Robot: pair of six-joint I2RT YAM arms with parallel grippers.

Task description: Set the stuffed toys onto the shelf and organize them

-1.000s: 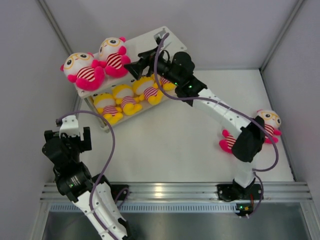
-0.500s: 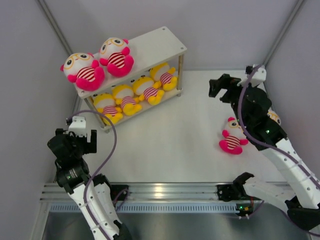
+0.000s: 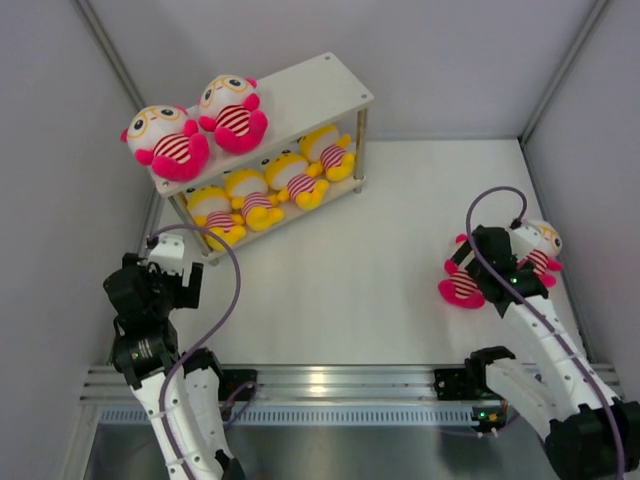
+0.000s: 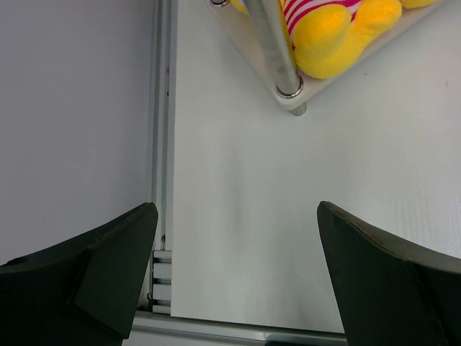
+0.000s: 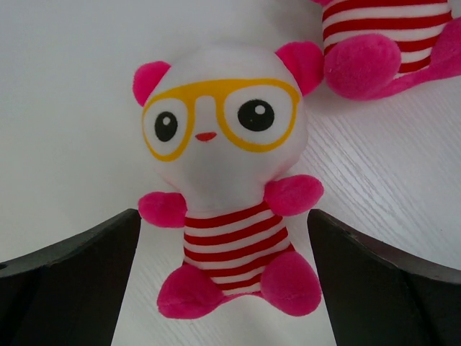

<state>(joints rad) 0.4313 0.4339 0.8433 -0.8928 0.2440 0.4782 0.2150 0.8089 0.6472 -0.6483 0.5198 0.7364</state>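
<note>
The white shelf [image 3: 310, 95] stands at the back left. Two pink stuffed toys [image 3: 168, 140] [image 3: 232, 110] sit on its top board, and several yellow ones [image 3: 250, 197] line its lower board. Two more pink toys lie on the table at the right, one nearer [image 3: 458, 287] and one farther right [image 3: 543, 243]. My right gripper [image 3: 483, 265] is open over the nearer one. In the right wrist view that toy [image 5: 223, 166] lies face up between my fingers [image 5: 223, 231]. My left gripper [image 3: 168, 265] is open and empty by the shelf's near left corner [image 4: 302, 97].
Grey walls close in the left, back and right sides. An aluminium rail [image 3: 330, 380] runs along the near edge. A shelf post [image 4: 274, 50] and a yellow toy [image 4: 331, 36] are just ahead of my left gripper [image 4: 238, 216]. The second pink toy [image 5: 389, 43] lies just beyond the first.
My right arm has swung from the shelf to the right side and come down over the nearer pink toy on the table. My left arm has shifted slightly.
</note>
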